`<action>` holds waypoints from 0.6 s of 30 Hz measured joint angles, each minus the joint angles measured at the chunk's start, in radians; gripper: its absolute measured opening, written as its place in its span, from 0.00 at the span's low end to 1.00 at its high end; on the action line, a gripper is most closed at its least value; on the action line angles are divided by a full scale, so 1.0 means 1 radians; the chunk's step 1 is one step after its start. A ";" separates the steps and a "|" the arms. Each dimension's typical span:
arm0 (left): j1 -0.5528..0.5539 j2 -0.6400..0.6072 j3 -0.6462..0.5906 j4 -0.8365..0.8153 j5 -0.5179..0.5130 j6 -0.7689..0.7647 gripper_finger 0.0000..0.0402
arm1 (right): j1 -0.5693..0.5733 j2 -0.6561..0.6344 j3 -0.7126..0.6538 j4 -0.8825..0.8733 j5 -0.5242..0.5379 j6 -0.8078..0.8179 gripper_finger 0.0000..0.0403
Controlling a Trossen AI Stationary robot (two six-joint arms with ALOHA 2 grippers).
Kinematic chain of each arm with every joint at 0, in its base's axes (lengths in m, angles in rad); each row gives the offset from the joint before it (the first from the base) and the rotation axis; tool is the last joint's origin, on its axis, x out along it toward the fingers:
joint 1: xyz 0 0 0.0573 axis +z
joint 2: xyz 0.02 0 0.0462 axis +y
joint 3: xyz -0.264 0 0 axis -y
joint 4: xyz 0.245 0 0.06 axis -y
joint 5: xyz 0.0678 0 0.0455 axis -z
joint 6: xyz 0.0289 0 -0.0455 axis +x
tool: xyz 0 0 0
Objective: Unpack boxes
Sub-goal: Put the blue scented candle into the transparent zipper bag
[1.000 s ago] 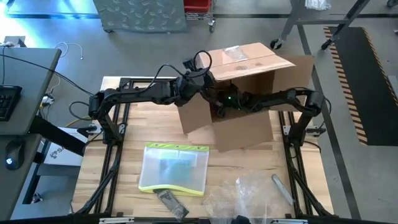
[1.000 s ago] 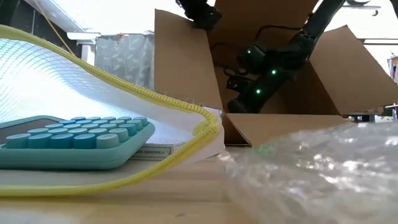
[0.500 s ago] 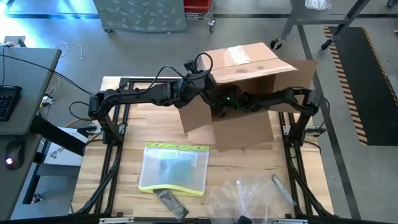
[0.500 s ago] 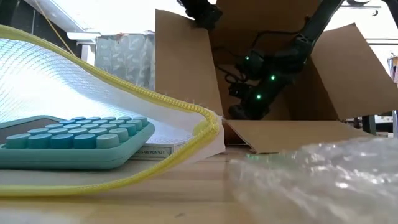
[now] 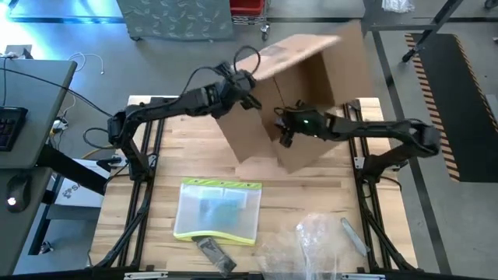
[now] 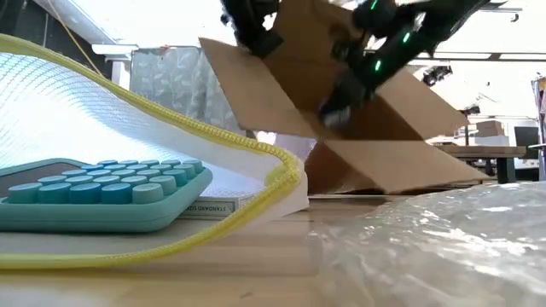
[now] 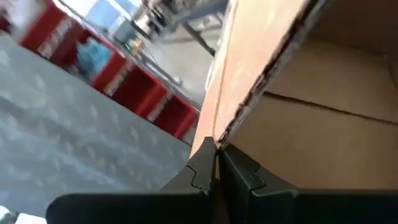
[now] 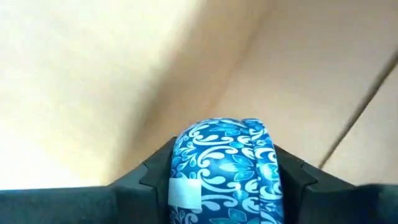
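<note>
Risk: box, tilted off the table by left jaws pinching its flap, may slip; right jaws gripping a blue patterned roll could drop it.

We see even overhead daylight, blue glare at the high view's upper left, blown-out white sky behind the tilted carton in the low view, motion blur in both wrist views, foreground plastic film out of focus
</note>
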 joint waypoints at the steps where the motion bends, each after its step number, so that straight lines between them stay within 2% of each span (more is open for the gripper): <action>1: 0.023 -0.001 0.000 -0.041 0.053 -0.031 0.00 | 0.015 -0.035 0.001 -0.004 0.000 -0.005 0.38; 4: 0.093 0.009 -0.008 -0.185 0.291 -0.139 0.00 | 0.058 -0.130 0.001 -0.031 -0.023 -0.015 0.38; 7: 0.156 0.028 -0.015 -0.263 0.521 -0.213 0.00 | 0.102 -0.203 0.002 -0.052 -0.034 -0.004 0.38; 12: 0.237 0.034 -0.032 -0.264 0.684 -0.253 0.04 | 0.164 -0.261 0.004 -0.066 -0.023 0.001 0.38; 18: 0.234 0.030 -0.066 -0.288 0.858 -0.293 0.23 | 0.213 -0.269 0.004 -0.072 0.014 -0.003 0.38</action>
